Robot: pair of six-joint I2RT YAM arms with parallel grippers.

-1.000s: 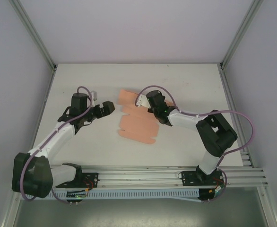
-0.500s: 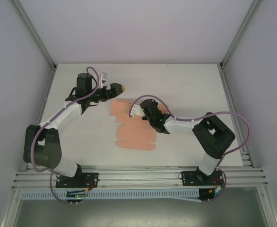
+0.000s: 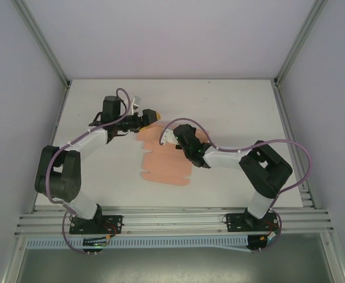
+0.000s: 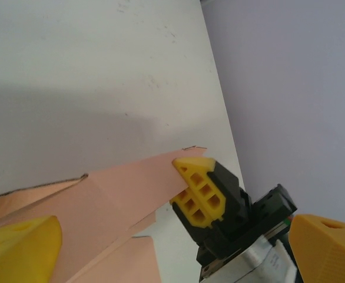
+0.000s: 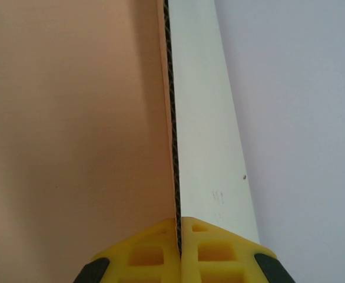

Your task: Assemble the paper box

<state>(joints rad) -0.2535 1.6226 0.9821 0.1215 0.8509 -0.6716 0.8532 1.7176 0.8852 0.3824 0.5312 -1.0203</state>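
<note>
The paper box (image 3: 163,166) is a flat salmon-pink die-cut sheet on the white table, between the two arms. My right gripper (image 3: 173,137) is shut on the sheet's far right part; the right wrist view shows its yellow fingertips (image 5: 178,242) pinching the card (image 5: 72,118) edge-on. My left gripper (image 3: 152,114) hovers open at the sheet's far left corner. In the left wrist view its yellow fingers (image 4: 19,247) stand wide apart, with a raised pink flap (image 4: 102,203) ahead of them and the right gripper (image 4: 199,188) clamped on that flap's tip.
The white table (image 3: 231,106) is walled by pale panels with metal corner posts (image 3: 43,41). An aluminium rail (image 3: 178,221) carrying both arm bases runs along the near edge. Purple cables loop off both arms.
My left arm moved a little rightward and farther from the near edge, and its gripper now sits at the sheet's far left corner. The right gripper pulled the sheet leftward and a little nearer.
</note>
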